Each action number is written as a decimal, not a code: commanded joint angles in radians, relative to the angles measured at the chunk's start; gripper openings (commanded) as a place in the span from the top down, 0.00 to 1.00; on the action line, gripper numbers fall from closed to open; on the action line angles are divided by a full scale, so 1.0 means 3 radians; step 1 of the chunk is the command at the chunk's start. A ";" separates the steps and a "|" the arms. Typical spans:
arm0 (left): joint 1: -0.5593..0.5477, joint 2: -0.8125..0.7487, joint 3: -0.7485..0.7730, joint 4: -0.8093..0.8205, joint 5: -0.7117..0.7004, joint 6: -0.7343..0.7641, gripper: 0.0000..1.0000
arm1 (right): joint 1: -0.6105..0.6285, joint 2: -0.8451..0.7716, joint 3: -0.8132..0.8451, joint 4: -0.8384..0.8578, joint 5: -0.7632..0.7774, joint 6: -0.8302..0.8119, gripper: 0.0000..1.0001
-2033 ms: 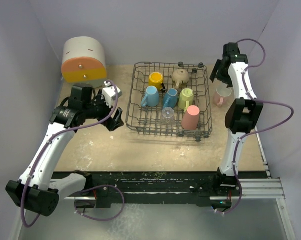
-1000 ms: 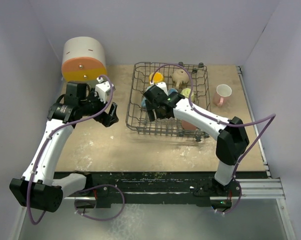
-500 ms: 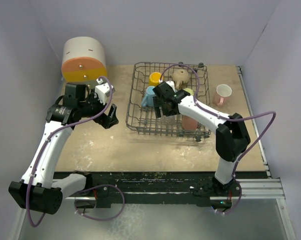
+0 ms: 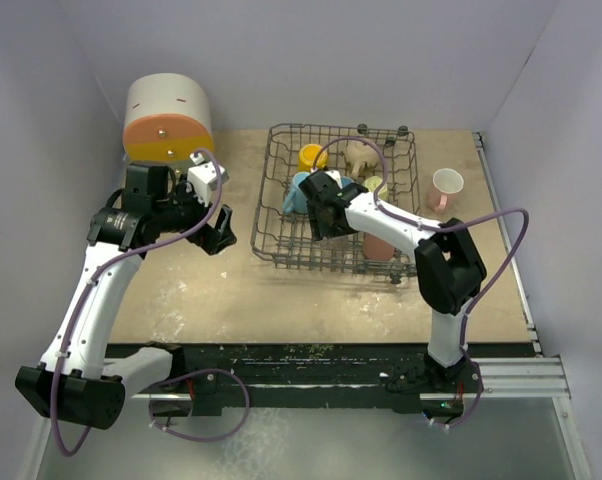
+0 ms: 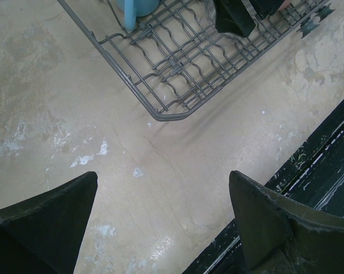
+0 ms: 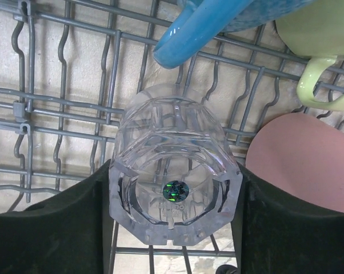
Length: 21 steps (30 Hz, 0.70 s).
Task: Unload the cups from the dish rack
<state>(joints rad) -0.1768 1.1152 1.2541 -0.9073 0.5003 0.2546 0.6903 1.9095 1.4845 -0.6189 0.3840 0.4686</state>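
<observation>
The dark grey dish rack [image 4: 409, 215] stands mid-table. In it are a yellow mug [image 4: 312, 157], a tan mug [image 4: 360, 152], a blue mug [image 4: 297, 190], a yellow-green mug [image 4: 374, 184] and a salmon tumbler [image 4: 381, 246]. A pink mug [image 4: 446, 186] stands on the table right of the rack. My right gripper [image 4: 326, 217] is down inside the rack. Its fingers [image 6: 75, 222] press both sides of the upside-down clear glass [image 6: 175, 188], which rests on the rack wires [image 6: 63, 100]. My left gripper [image 4: 221, 235] is open and empty over bare table left of the rack.
The white, orange and yellow drawer box [image 4: 168, 120] stands at the back left. In the right wrist view a blue mug handle [image 6: 195, 31], the yellow-green mug [image 6: 323, 34] and the salmon tumbler [image 6: 306, 162] crowd the glass. The rack's near corner [image 5: 160, 111] lies ahead of my left gripper [image 5: 163, 178].
My right arm swung from the table's right side into the rack and settled around the clear glass. My left arm has barely moved.
</observation>
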 commanded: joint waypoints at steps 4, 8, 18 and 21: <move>0.0022 -0.0186 -0.0105 0.0192 0.0243 0.0147 0.01 | 0.0015 -0.0341 0.0390 -0.0181 0.0171 0.0002 0.76; 0.0022 -0.0196 -0.0161 0.0203 0.0361 0.0260 0.01 | 0.0015 -0.0507 0.0735 -0.0364 0.0089 -0.0032 0.78; 0.0021 -0.0500 -0.0150 -0.0021 0.1389 0.1535 0.01 | 0.0018 -0.1380 0.0614 0.0191 -0.1467 0.0373 0.80; 0.0017 -0.0609 -0.0041 -0.0104 0.1502 0.1985 0.01 | 0.0045 -0.1752 0.0065 0.0885 -0.2116 0.0747 0.80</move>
<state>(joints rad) -0.1768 0.9794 1.1912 -0.8955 0.7914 0.5716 0.6930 1.4971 1.6520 -0.6010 0.0559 0.5468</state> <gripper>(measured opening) 0.995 0.693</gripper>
